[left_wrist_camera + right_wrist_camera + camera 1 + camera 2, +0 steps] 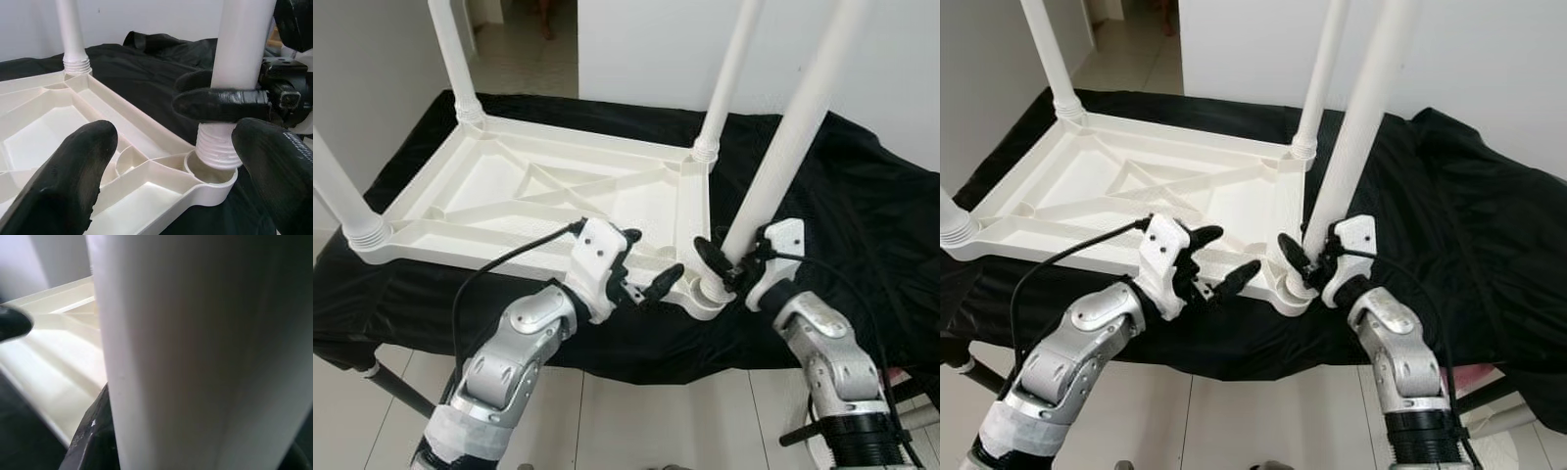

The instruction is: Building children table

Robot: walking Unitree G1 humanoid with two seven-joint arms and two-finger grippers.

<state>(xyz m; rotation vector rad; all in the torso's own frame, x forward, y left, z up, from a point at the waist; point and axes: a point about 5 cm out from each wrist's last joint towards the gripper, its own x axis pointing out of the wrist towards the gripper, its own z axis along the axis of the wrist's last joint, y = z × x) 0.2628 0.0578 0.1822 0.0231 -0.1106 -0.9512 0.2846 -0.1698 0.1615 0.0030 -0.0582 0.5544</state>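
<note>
Children's table top (558, 196), white plastic and turned underside up, lies on a black cloth (862, 196) spread over a low surface. The right gripper (729, 262) has its two black fingers clamped around the near-right leg (783, 147), just above the threaded end of that leg. That end is held at the mouth of the round corner socket (211, 172) of the table top, and the leg leans away to the right rather than standing straight. In the right wrist view the leg is so close that it is a pale blur, so the thread cannot be seen.

The left gripper (651, 274) hovers just beside the same corner, its fingers spread apart and holding nothing, the lower finger (664, 282) over the table's near rim. Three more white legs stand in the other corners: the far-right leg (729, 78), the far-left leg (455, 59) and the near-left leg (342, 196). Pale floor tiles (636, 411) show beneath the cloth's edge, and a white wall (666, 49) rises behind.
</note>
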